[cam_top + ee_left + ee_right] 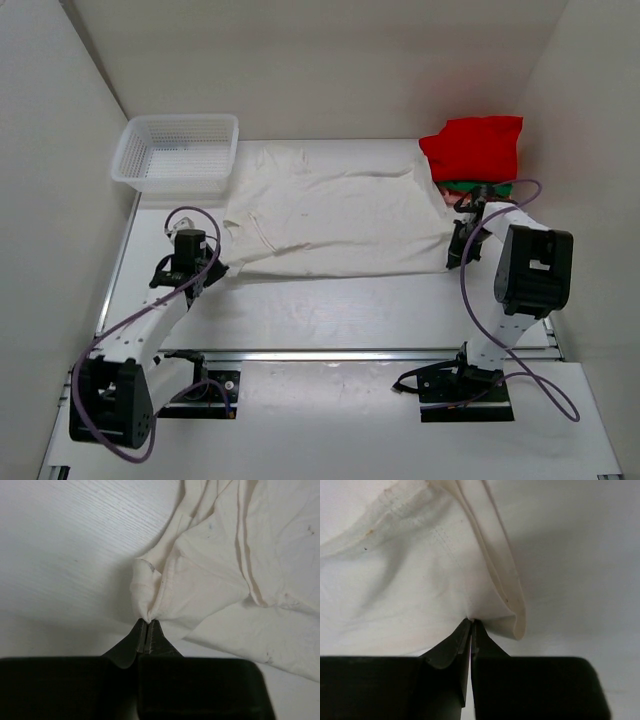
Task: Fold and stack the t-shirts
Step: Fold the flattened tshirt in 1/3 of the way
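A wrinkled cream t-shirt [335, 215] lies spread across the middle of the table. My left gripper [218, 262] is shut on its near left corner, and the pinched cloth [150, 600] bunches up at the fingertips in the left wrist view. My right gripper [452, 258] is shut on its near right corner, where the hem [507, 587] curls over beside the fingertips. A folded red t-shirt [475, 147] sits on a green one [478, 187] at the back right, with a strip of salmon-pink cloth [446, 189] showing beside them.
A white plastic mesh basket [178, 152] stands at the back left. White walls close in the table on the left, back and right. The arm bases [330, 385] and purple cables [520, 360] sit along the near edge.
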Robot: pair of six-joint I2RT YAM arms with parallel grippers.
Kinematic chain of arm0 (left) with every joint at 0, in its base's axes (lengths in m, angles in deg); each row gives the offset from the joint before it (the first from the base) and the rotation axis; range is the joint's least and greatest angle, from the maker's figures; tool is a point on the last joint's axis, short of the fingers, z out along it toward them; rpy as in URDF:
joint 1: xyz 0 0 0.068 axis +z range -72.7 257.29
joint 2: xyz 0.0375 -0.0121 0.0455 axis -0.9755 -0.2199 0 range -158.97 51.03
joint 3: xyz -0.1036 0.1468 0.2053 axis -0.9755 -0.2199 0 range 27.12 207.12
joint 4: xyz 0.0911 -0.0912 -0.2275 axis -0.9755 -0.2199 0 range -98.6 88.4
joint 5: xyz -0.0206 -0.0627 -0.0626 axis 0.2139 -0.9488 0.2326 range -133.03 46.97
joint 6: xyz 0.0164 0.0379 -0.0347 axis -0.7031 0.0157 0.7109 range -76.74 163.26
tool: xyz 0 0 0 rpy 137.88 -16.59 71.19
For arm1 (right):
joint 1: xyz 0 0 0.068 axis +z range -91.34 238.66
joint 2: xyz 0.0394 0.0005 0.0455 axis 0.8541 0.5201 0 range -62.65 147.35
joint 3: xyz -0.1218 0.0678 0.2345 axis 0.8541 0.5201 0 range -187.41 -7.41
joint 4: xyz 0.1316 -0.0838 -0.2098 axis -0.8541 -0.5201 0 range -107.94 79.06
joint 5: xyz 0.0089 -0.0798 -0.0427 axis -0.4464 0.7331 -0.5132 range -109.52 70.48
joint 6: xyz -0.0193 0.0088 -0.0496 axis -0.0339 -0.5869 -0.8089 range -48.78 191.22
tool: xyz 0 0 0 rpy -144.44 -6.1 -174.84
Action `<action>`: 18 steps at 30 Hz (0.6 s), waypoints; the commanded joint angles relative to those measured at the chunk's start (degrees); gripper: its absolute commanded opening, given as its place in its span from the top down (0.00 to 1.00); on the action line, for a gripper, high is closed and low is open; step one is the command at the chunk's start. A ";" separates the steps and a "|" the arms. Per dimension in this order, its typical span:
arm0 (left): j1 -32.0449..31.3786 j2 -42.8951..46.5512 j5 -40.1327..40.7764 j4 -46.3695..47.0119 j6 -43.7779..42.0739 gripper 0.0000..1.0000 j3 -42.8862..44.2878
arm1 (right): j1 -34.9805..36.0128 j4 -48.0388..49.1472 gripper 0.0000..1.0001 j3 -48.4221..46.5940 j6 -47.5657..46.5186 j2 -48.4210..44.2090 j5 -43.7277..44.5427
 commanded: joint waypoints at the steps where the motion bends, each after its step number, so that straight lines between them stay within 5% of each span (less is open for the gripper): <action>1: 1.22 6.91 1.62 -8.81 -4.61 1.00 1.12 | -0.06 -6.81 1.00 2.64 -2.47 -3.85 1.30; 18: 2.45 12.48 7.25 -24.29 -13.66 1.00 8.49 | -5.16 -14.46 1.00 10.91 -5.81 -21.26 5.17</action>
